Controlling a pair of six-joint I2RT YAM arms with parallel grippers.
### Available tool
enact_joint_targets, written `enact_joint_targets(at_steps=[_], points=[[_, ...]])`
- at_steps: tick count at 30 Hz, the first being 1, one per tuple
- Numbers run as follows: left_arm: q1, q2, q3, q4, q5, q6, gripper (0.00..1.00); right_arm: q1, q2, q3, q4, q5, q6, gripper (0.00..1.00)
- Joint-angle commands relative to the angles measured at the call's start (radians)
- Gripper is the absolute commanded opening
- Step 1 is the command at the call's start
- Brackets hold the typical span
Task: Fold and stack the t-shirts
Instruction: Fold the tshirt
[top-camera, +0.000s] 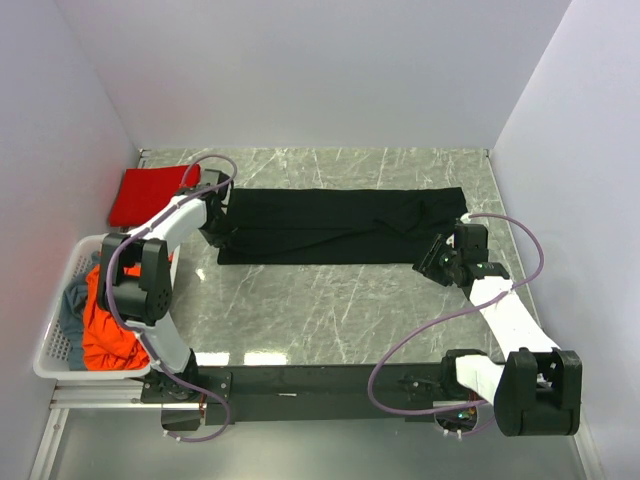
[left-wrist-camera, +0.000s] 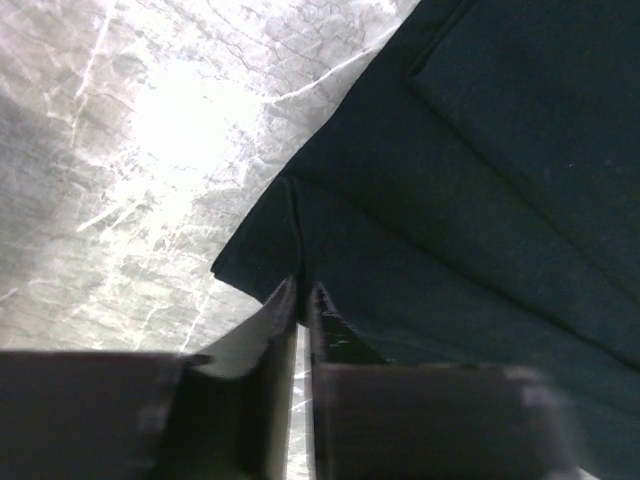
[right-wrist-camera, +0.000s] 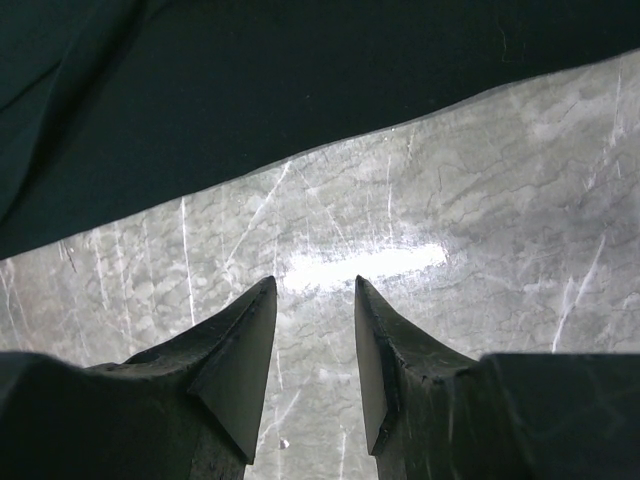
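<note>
The large black t-shirt (top-camera: 340, 225) lies folded into a long strip across the middle of the table. At its left end my left gripper (top-camera: 218, 238) is down on the near corner. The left wrist view shows that gripper (left-wrist-camera: 302, 288) shut on a ridge of the black t-shirt (left-wrist-camera: 480, 200) at its corner. My right gripper (top-camera: 437, 262) hovers just off the strip's right near corner. It stands open (right-wrist-camera: 315, 285) over bare marble, with the black t-shirt's edge (right-wrist-camera: 250, 80) ahead of the tips. A bright red t-shirt (top-camera: 150, 195) lies folded at the back left.
A white perforated basket (top-camera: 55, 350) stands at the left edge, holding an orange-red t-shirt (top-camera: 105, 330) and a grey-blue one (top-camera: 75, 298). White walls close in the table on three sides. Marble tabletop (top-camera: 330, 310) shows between the black strip and the arm bases.
</note>
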Motion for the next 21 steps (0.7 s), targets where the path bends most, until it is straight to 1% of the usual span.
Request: enact_joint_targets(at_steps=[1, 3, 8, 12, 14, 15, 21], points=[[-0.003, 0.024, 0.014, 0.008, 0.014, 0.020, 0.09, 0.003, 0.001, -0.001, 0.027, -0.009, -0.013, 0.44], [-0.003, 0.038, 0.019, 0.011, 0.011, 0.021, 0.01, 0.004, 0.002, -0.002, 0.027, -0.007, -0.014, 0.44], [0.004, 0.080, 0.102, -0.004, -0.005, 0.031, 0.01, 0.004, 0.016, -0.004, 0.041, -0.010, -0.025, 0.44], [0.020, 0.124, 0.183, -0.015, -0.006, 0.028, 0.01, 0.004, 0.041, 0.004, 0.089, -0.056, -0.031, 0.43], [0.032, 0.135, 0.200, -0.013, 0.003, 0.026, 0.01, 0.004, 0.050, 0.017, 0.107, -0.067, -0.028, 0.43], [0.035, 0.144, 0.208, -0.012, 0.007, 0.026, 0.01, 0.035, 0.065, 0.024, 0.122, -0.067, -0.027, 0.43], [0.056, 0.205, 0.254, 0.008, 0.049, 0.006, 0.04, 0.046, 0.131, 0.067, 0.164, -0.035, 0.004, 0.43]])
